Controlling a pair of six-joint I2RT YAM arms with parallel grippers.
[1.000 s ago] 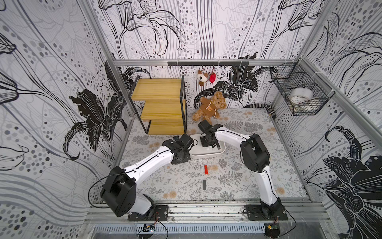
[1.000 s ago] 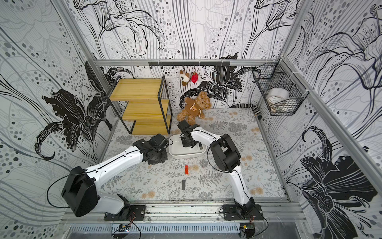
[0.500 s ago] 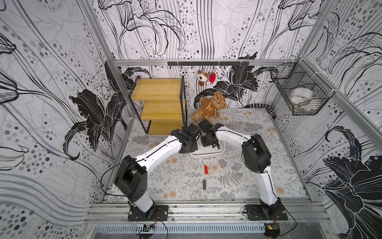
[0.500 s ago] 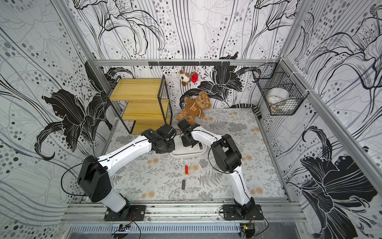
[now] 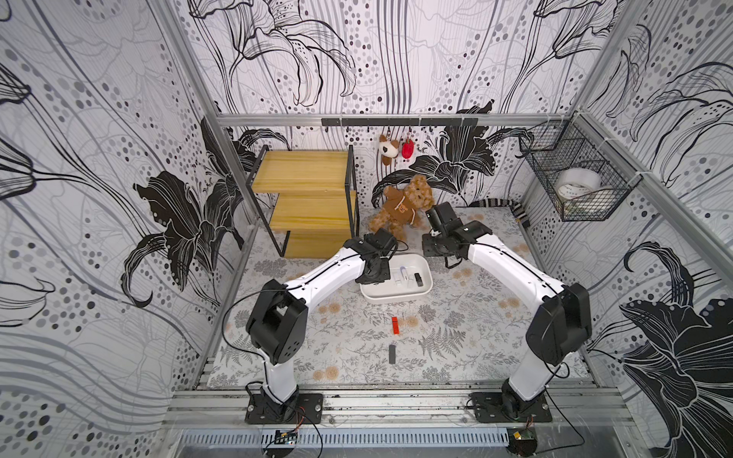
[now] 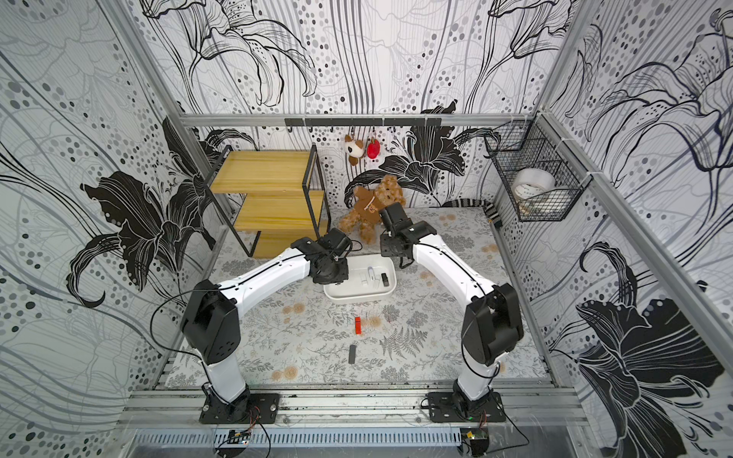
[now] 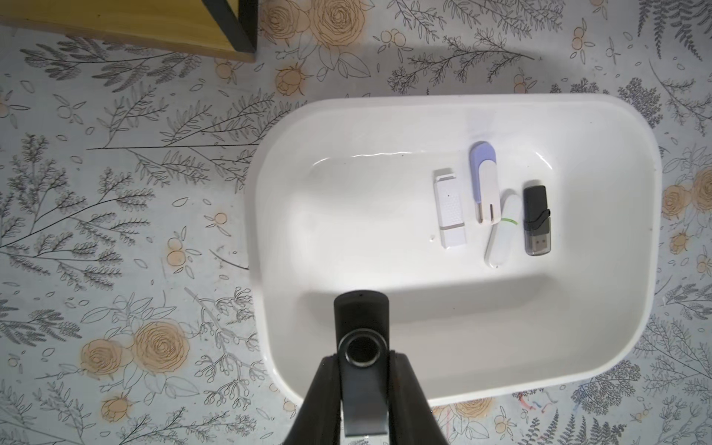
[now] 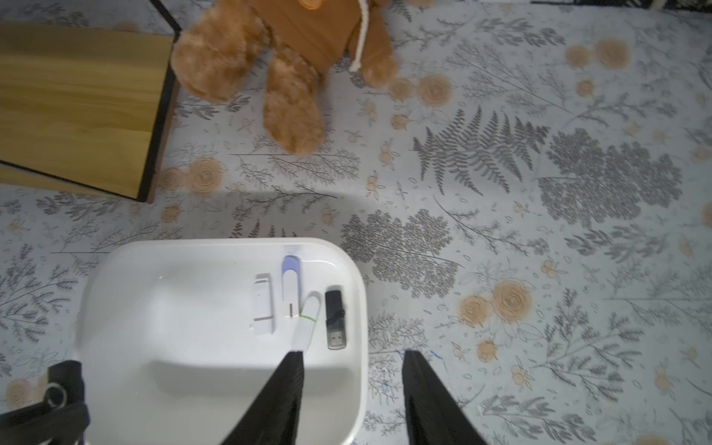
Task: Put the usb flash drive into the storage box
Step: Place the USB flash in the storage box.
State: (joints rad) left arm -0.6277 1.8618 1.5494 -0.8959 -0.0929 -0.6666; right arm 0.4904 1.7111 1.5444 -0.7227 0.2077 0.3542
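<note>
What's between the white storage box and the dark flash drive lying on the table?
One red flash drive lies there, apart from both; both top views show it.

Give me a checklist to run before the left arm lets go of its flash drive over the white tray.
1. Left gripper shut on the black flash drive: ok.
2. Drive over the tray, inside its rim: ok.
3. Bare tray floor below it, apart from the four drives lying there: ok.
4. Right gripper open, empty, apart from the held drive: ok.
5. Height above the tray floor: cannot tell.
6. All drives off the table: not ok; a red drive and a dark drive lie on it.
</note>
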